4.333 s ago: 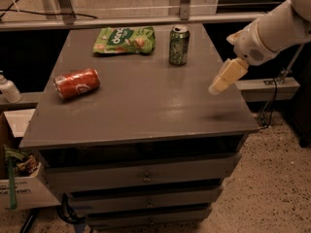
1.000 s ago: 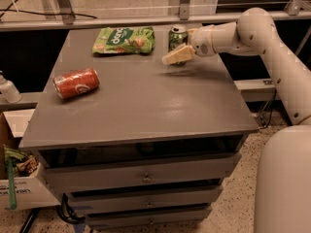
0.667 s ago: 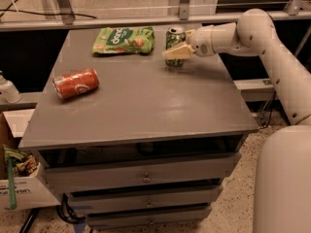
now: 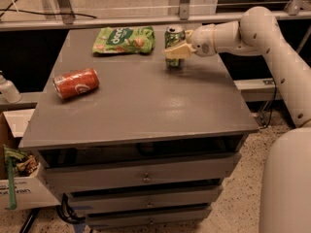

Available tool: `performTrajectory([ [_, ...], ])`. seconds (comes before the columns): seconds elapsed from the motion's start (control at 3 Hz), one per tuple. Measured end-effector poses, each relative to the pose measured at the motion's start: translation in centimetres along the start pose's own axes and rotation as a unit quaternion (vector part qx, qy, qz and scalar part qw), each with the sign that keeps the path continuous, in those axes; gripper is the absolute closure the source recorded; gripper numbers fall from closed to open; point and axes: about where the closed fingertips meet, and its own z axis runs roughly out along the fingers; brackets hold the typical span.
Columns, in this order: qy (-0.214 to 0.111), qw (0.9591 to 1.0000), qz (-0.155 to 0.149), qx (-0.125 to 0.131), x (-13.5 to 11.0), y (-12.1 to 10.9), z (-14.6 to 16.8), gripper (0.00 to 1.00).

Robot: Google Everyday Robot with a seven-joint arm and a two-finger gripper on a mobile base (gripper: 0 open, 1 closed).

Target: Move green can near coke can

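Observation:
The green can (image 4: 174,35) stands upright at the back of the grey table (image 4: 146,101), right of centre. My gripper (image 4: 176,51) reaches in from the right on the white arm (image 4: 252,30) and sits right at the can, covering its middle from the front. The coke can (image 4: 76,83) lies on its side near the table's left edge, well apart from the green can.
A flat green snack bag (image 4: 124,39) lies at the back, just left of the green can. A white bottle (image 4: 7,89) and a cardboard box (image 4: 22,181) sit left of the table. Drawers (image 4: 146,177) are below, a metal rail (image 4: 121,21) behind.
My gripper has moved left from beside the table's right edge up to the green can and now overlaps it. The green can has shifted slightly left; the coke can lies where it was.

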Motion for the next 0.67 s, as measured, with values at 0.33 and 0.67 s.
performTrajectory([
  [0.33, -0.012, 0.9987, -0.007, -0.049, -2.6, 4.1, -1.1, 1.0],
  [0.67, -0.028, 0.9926, -0.011, -0.118, -5.7, 9.2, -2.2, 1.0],
])
